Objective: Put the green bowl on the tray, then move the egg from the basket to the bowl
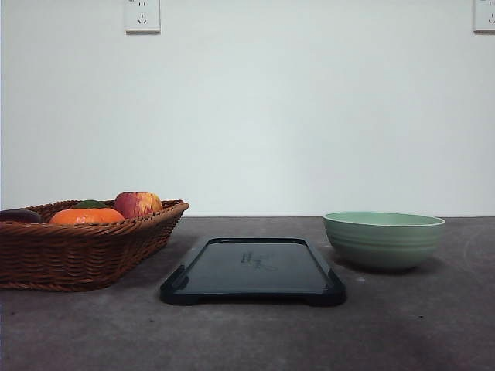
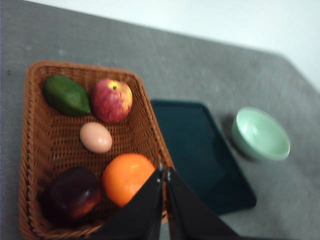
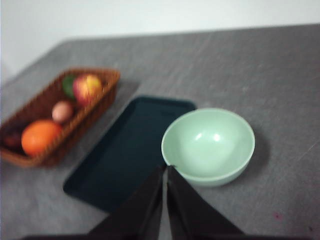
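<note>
The green bowl [image 1: 384,239] stands empty on the table to the right of the tray [image 1: 254,270], apart from it. The dark tray lies bare in the middle, beside the wicker basket [image 1: 77,247] at the left. In the left wrist view the egg [image 2: 95,137] rests in the basket [image 2: 35,150] among fruit. My left gripper [image 2: 164,172] is shut, held high, out of the front view. My right gripper [image 3: 165,170] is shut, also held high out of the front view, with the tray [image 3: 127,150] and egg [image 3: 62,111] beyond.
The basket also holds a red-yellow apple [image 2: 111,99], an orange [image 2: 128,177], a green avocado-like fruit [image 2: 65,94] and a dark purple fruit [image 2: 72,194]. The grey table [image 1: 402,325] extends around everything. A white wall [image 1: 271,116] rises behind.
</note>
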`<state>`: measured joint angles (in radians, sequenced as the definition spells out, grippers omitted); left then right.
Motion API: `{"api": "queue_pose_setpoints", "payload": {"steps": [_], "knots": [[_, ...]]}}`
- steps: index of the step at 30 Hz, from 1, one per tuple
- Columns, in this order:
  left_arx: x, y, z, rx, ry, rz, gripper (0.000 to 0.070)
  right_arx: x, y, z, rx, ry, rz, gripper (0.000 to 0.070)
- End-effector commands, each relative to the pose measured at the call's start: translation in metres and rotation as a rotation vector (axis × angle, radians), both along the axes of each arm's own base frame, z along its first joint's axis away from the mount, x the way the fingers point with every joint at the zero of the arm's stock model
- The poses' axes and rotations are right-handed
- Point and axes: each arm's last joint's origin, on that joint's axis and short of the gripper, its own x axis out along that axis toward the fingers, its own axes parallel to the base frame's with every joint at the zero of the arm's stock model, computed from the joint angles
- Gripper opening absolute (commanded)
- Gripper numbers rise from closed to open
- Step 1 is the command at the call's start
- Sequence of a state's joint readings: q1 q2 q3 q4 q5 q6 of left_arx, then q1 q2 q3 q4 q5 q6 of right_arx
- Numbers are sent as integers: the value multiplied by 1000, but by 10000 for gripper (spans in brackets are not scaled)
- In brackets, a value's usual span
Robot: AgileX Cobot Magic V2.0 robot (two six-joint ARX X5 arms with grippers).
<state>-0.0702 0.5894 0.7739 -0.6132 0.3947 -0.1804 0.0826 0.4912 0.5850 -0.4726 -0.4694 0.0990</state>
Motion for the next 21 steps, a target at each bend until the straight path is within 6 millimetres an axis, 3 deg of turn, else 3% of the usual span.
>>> {"api": "queue_pose_setpoints", "payload": {"steps": [1,12,14,16,18,21], "knots": [[4,-2,6,106,-50,-71,0,1,2,4,-84,-57,56,7],[18,-20,-1,420,-120,-378,1,2,15,-4,-343,-144,258,8],[18,-21,0,419,-131,-383,69,1,16,-4,-354,-152,273,9],[18,-22,0,419,-137,-385,195,1,16,-4,-354,-153,278,16],[18,-22,0,416,-134,-386,282,1,16,-4,-354,-152,277,75],[18,-22,0,410,-128,-387,307,1,16,-5,-335,-132,254,333]]}}
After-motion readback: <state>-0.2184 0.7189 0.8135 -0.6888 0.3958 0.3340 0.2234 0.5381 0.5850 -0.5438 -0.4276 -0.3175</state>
